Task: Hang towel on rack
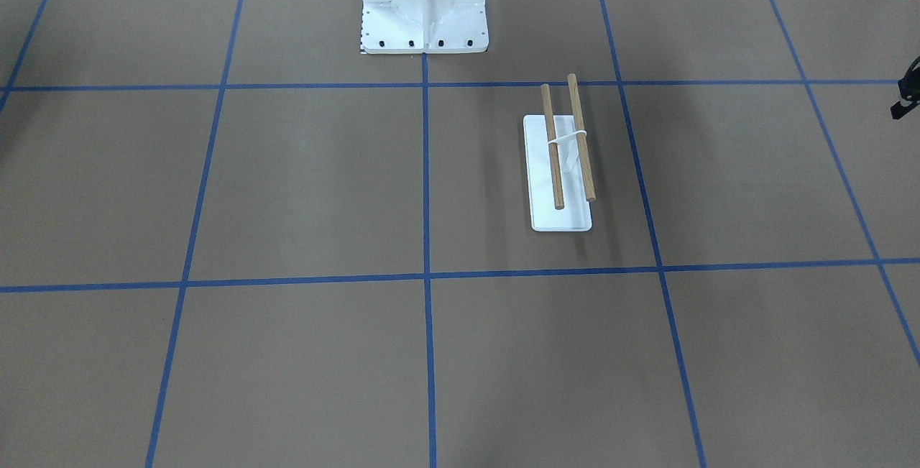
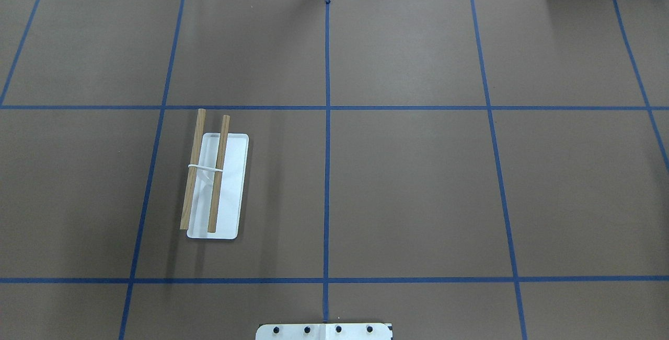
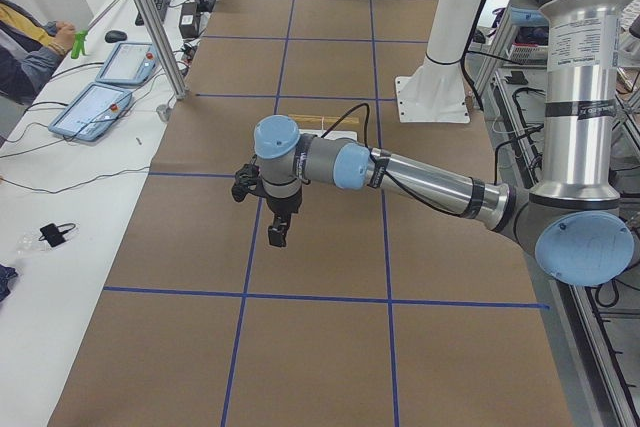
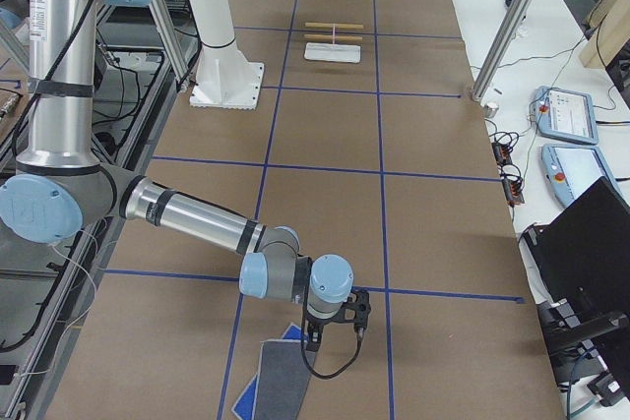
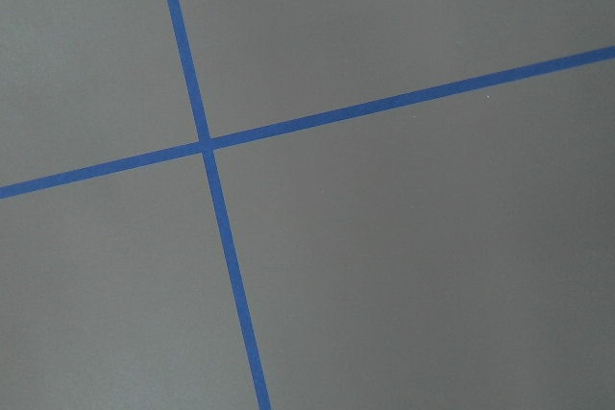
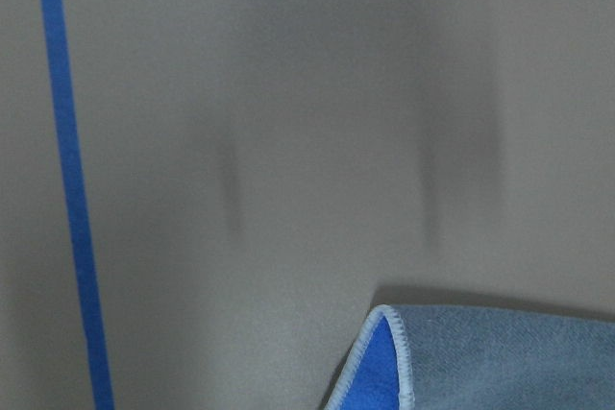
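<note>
Front-facing view: the rack [image 1: 561, 219] stands on the brown worktop [image 1: 323, 180], its white base flat and its two wooden dowels bare and parallel. It sits in the grid square on the robot's left, in front of the white pedestal [image 1: 424, 15]. No towel shows here.

Overhead view: the rack [image 2: 233, 183] stands in the left half, inside a square of blue tape lines [image 2: 327, 173].

Left side view: the left gripper [image 3: 277, 237] hangs above the worktop near a tape line, with the rack [image 3: 320, 123] beyond it. Its jaws stand open.

Right side view: the towel [image 4: 281, 381] lies flat on the worktop at the near end, grey side up with a blue corner showing, well apart from the rack [image 4: 333, 38]. The right gripper [image 4: 313, 341] hovers just over the towel's edge; its jaws are open.

Left wrist view: only bare worktop and crossing tape.

Right wrist view: a folded towel [image 6: 500, 362] corner, blue underside showing, lies at the lower edge.
</note>
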